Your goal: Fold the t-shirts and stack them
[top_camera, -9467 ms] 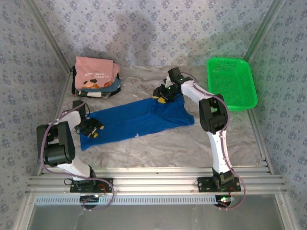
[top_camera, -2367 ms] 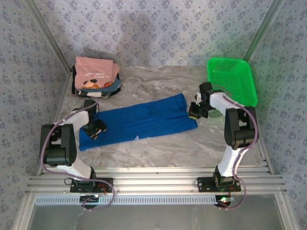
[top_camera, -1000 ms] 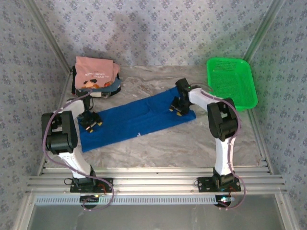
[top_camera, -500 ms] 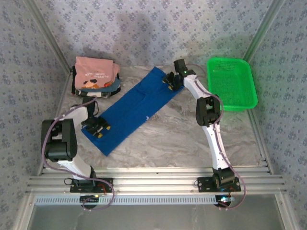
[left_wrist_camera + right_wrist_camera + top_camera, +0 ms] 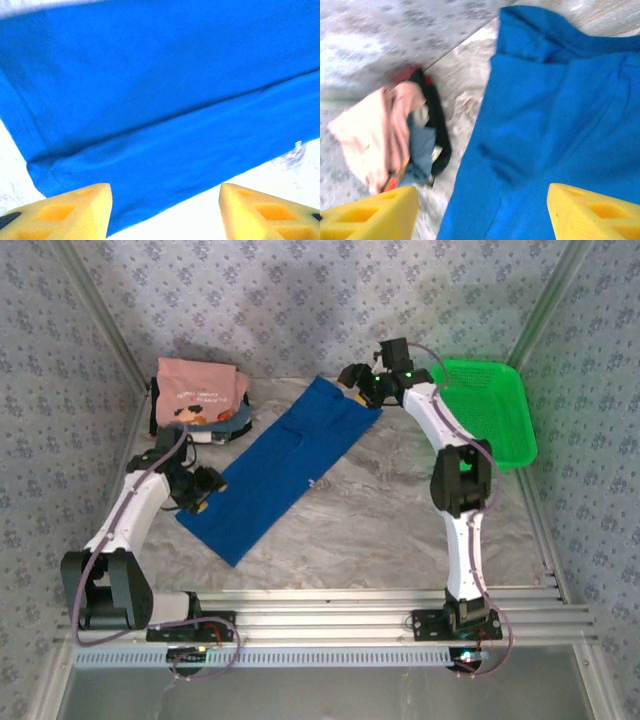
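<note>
At the table's (image 5: 400, 530) ten o'clock we see a pile of folded t-shirts (image 5: 205, 420), a salmon-pink t-shirt (image 5: 200, 385) on top. The left gripper (image 5: 205, 490) sits at the eight o'clock edge of the royal-blue t-shirt (image 5: 285, 465), its yellow fingers (image 5: 75, 210) spread with nothing between them. This shirt lies flat as a long strip running from seven o'clock to one o'clock. The right gripper (image 5: 358, 382) stands over its one o'clock end, jaws likewise apart and empty. A green mesh basket (image 5: 500, 440) occupies two o'clock.
</note>
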`<action>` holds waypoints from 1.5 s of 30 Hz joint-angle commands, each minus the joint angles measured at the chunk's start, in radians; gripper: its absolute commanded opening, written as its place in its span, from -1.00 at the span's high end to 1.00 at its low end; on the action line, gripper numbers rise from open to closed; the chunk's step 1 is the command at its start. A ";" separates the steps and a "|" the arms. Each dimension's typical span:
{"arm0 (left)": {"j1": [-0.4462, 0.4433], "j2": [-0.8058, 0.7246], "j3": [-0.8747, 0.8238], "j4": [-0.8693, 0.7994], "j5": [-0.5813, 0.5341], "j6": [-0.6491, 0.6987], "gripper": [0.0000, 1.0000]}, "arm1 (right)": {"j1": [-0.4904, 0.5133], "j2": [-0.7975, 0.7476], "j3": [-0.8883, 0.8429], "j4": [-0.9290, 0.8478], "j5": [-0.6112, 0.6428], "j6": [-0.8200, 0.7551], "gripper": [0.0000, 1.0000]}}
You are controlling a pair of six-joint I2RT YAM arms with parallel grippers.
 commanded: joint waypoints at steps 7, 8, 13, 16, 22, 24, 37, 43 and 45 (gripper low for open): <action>0.017 0.216 0.231 -0.058 -0.102 0.268 -0.14 | 0.118 -0.231 -0.373 -0.033 0.107 -0.073 -0.36; 0.019 0.244 0.244 -0.058 -0.098 0.279 -0.13 | 0.132 -0.221 -0.392 -0.010 0.102 -0.058 -0.35; 0.021 0.343 0.255 -0.010 -0.085 0.306 -0.06 | 0.188 -0.096 -0.365 0.056 0.102 -0.020 -0.28; 0.016 0.381 0.237 0.016 -0.080 0.319 -0.03 | 0.206 0.005 -0.260 -0.002 0.128 -0.036 -0.24; 0.014 0.441 0.168 0.040 -0.116 0.289 0.09 | 0.212 0.127 -0.164 -0.076 0.188 -0.006 -0.09; 0.010 0.454 0.141 0.053 -0.111 0.270 0.14 | 0.214 0.158 -0.143 -0.136 0.200 -0.009 -0.06; -0.114 0.455 -0.025 0.115 -0.045 0.185 0.31 | 0.160 0.214 -0.106 -0.177 0.301 0.005 -0.05; -0.209 0.444 -0.092 0.139 -0.001 0.138 0.36 | 0.122 0.206 -0.111 -0.193 0.330 -0.028 -0.08; -0.248 0.435 -0.104 0.140 0.022 0.116 0.37 | 0.107 0.205 -0.111 -0.198 0.337 -0.039 -0.09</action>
